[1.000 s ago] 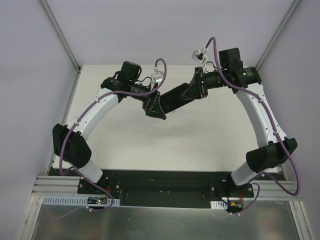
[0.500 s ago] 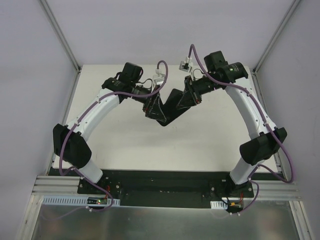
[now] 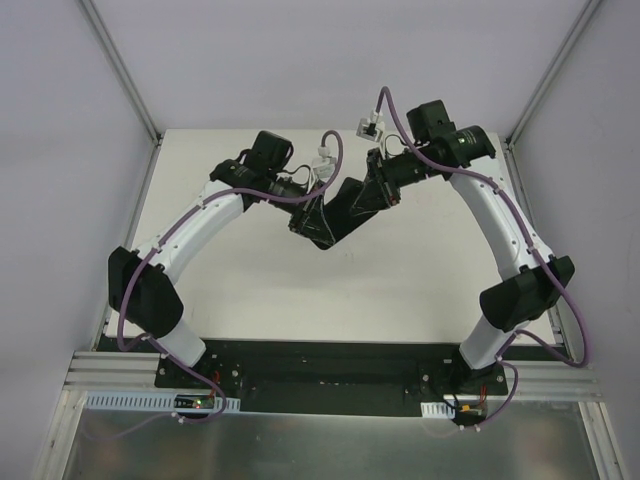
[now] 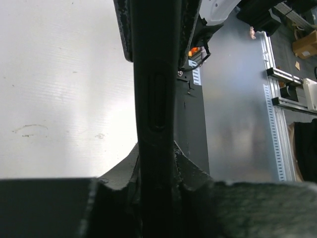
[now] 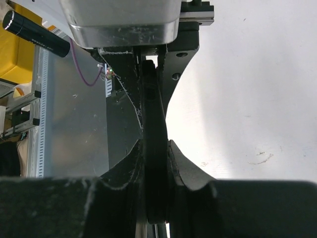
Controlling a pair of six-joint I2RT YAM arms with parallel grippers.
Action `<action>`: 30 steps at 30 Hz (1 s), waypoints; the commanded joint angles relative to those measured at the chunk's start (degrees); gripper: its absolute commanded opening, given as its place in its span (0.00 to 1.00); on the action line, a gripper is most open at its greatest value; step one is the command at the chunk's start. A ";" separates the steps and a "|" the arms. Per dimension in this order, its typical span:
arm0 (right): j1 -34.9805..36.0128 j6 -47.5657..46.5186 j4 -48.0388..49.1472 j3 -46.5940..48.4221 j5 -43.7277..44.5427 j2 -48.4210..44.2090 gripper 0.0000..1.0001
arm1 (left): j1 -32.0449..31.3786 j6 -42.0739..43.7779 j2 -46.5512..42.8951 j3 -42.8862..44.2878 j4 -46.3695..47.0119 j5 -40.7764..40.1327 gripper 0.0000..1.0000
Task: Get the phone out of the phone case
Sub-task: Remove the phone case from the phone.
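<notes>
A black phone case (image 3: 341,211) hangs in the air over the white table, held between both arms. My left gripper (image 3: 314,224) is shut on its lower left end and my right gripper (image 3: 372,195) is shut on its upper right end. The left wrist view shows the phone case (image 4: 157,94) edge-on, with a long side button, pinched at the left gripper (image 4: 157,161). Seen from the right wrist, the phone case (image 5: 154,124) is a thin dark edge clamped in the right gripper (image 5: 155,151). The phone cannot be told apart from the case in any view.
The white table (image 3: 250,290) lies below the arms, with grey walls on three sides. A black base plate (image 3: 330,365) and a metal shelf (image 3: 330,445) run along the near edge. Purple cables loop off both wrists.
The right arm carried the case to the left and down toward the left gripper. The left gripper, open a second ago, has closed on the case's lower end.
</notes>
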 commanded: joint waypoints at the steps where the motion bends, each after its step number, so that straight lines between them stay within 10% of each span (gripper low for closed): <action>1: 0.16 5.17 9.67 -1.53 -1.28 -3.40 0.00 | -0.59 1.23 -1.08 -0.67 -0.67 2.70 0.00; 4: 0.16 10.79 16.87 -5.39 0.12 -5.33 0.06 | -0.59 3.60 -2.13 -1.46 -1.02 1.74 0.00; 10: -0.01 22.31 30.33 -13.65 6.45 -10.69 0.89 | -0.50 5.28 -5.56 -1.20 -1.02 -4.84 0.00; 12: -0.45 27.48 34.36 -16.20 9.87 -12.36 0.99 | -0.15 5.27 -6.27 -0.59 -1.28 -6.70 0.00; 20: -6.95 45.86 42.46 -23.33 8.24 -16.15 0.99 | 2.40 0.71 -8.11 1.26 -2.33 -9.68 0.00; 30: -6.00 29.56 34.05 -23.77 -1.19 -17.73 0.89 | 2.75 2.55 -8.11 5.74 -9.10 -7.95 0.00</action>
